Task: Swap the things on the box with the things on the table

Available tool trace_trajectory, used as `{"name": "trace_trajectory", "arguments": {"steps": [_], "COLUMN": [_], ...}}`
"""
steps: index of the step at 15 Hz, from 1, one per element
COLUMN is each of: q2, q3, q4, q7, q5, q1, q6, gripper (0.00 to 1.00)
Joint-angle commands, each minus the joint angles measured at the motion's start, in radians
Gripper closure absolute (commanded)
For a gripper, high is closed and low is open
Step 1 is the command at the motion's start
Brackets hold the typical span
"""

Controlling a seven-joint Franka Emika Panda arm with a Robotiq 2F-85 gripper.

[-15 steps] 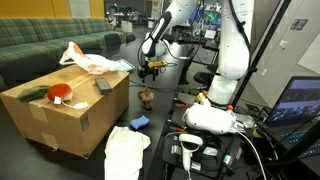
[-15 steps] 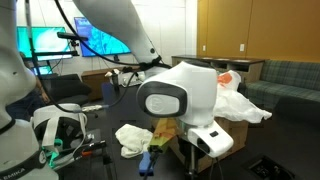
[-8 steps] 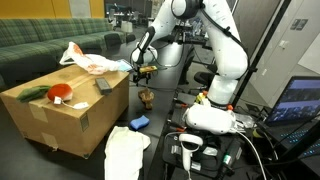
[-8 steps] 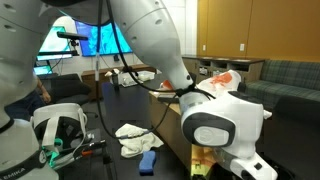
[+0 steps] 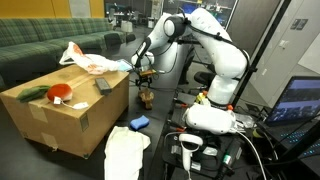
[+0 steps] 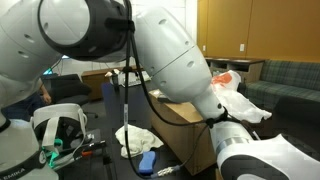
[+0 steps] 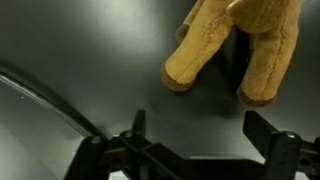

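Swinging over since the earlier frames, the arm (image 5: 200, 30) now has its upper links folded forward, and its white casing fills most of an exterior view (image 6: 150, 50).

At the left stands a cardboard box (image 5: 60, 125). On its top lie a green thing (image 5: 33, 93) and a red thing (image 5: 62, 91), with a white plastic bag (image 5: 85, 60) at the far end. Just past the box's right edge the gripper (image 5: 143, 76) hangs above a small tan plush toy (image 5: 146, 98), which sits on the dark surface (image 5: 165, 110).

In the wrist view the gripper's fingers (image 7: 137, 128) are spread wide with nothing between them, and the toy (image 7: 240, 45) is apart from them, near the top of the picture.

Nearer the camera, a blue thing (image 5: 139, 122) lies on the same surface beside a crumpled white cloth (image 5: 127, 152). A laptop (image 5: 300, 100) glows at the far right.
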Motion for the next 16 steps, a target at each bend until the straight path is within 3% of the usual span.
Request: {"name": "trace_trajectory", "arguments": {"steps": [1, 11, 16], "q2": [0.040, 0.056, 0.063], "q3": [0.005, 0.102, 0.094], "q4": [0.129, 0.207, 0.167], "q7": [-0.037, -0.274, -0.300], "q5": [0.011, 0.033, 0.030], "q1": [-0.024, -0.041, -0.037], "q6": [-0.168, -0.481, -0.568], "gripper": [0.00, 0.00, 0.00]}}
